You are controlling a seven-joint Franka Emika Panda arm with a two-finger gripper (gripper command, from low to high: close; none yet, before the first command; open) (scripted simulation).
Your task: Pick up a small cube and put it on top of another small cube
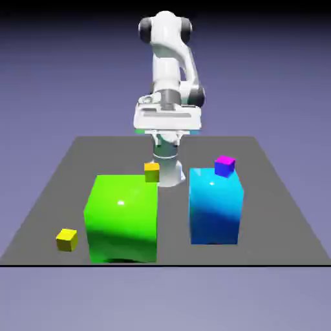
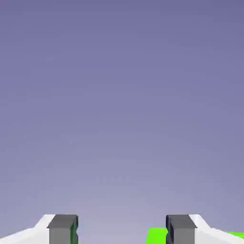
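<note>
three small cubes show plainly in the exterior view: yellow (image 1: 66,240), orange (image 1: 151,172), purple (image 1: 225,166). jaws (image 2: 122,229) stand wide apart, raised over the far part of the surface (image 1: 174,249); only backdrop (image 2: 119,119) and part of a green patch (image 2: 157,236) fall between them in the hand view.

task's small cube, cyan: position relative to the jaws cannot be confirmed. a cyan sliver (image 1: 194,132) shows at the lower edge of the gripper's hand, on the exterior view's right; too little of it to tell whether it is the cube. colour noted as cyan; shape and faces unreadable.

other cubes: yellow sits near left, plain-sided, left of the large green block (image 1: 123,220). orange is seen at the green block's top right edge. purple, slightly turned, is seen against the top of the large glossy blue block (image 1: 215,210), right.
</note>
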